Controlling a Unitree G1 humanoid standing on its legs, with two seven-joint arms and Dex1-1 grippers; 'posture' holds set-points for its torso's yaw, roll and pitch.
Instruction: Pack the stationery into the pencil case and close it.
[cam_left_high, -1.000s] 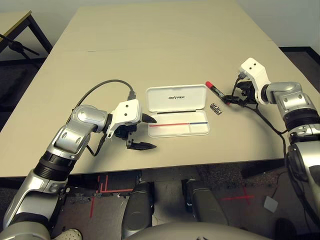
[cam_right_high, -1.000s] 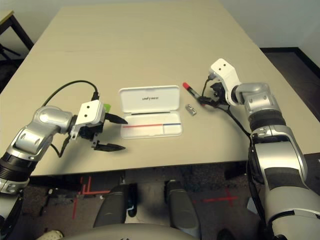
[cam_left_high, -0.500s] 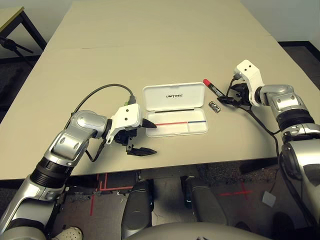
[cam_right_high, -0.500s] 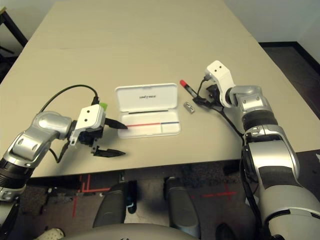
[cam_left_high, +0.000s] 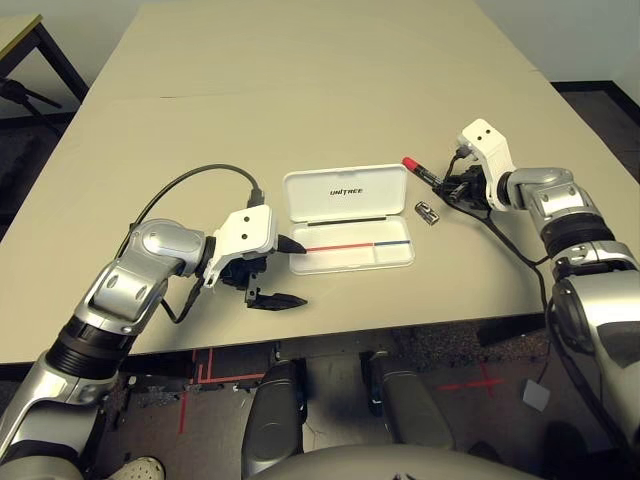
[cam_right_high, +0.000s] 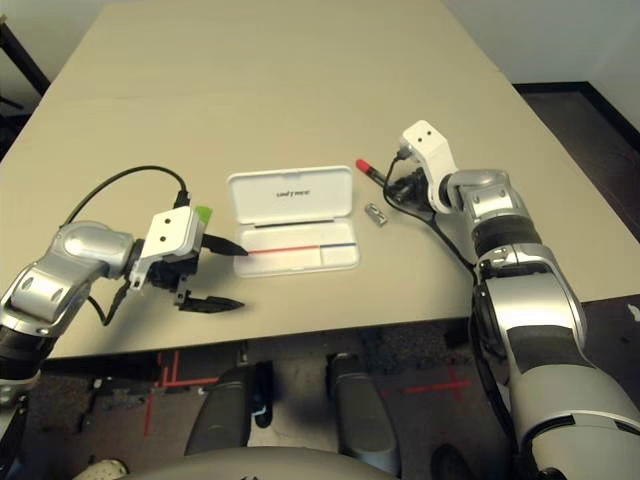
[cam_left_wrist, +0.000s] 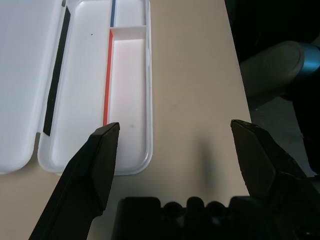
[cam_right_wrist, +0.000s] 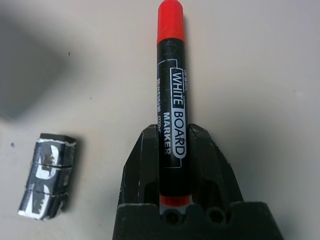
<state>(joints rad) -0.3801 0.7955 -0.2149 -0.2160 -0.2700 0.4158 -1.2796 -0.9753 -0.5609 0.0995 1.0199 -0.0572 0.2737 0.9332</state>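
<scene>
Your right hand (cam_right_wrist: 170, 165) is clenching the marker (cam_right_wrist: 170, 100) on the worktop (cam_left_high: 300, 90); your left hand (cam_left_high: 282, 271) is sitting released beside the case (cam_left_high: 350, 228).

You are gripping the marker by its black barrel, the two fingers pressing either side of the label while its red cap is pointing away from the hand, to the right of the open case. The small silver-black cylinder (cam_left_high: 429, 212) is lying just beside the marker, between it and the case's right end. Your left hand's fingers (cam_left_wrist: 97, 165) are standing wide apart at the case's left end, one tip hanging over the tray near the red stripe. A bit of green stick (cam_right_high: 203, 213) is peeking out behind that hand.
</scene>
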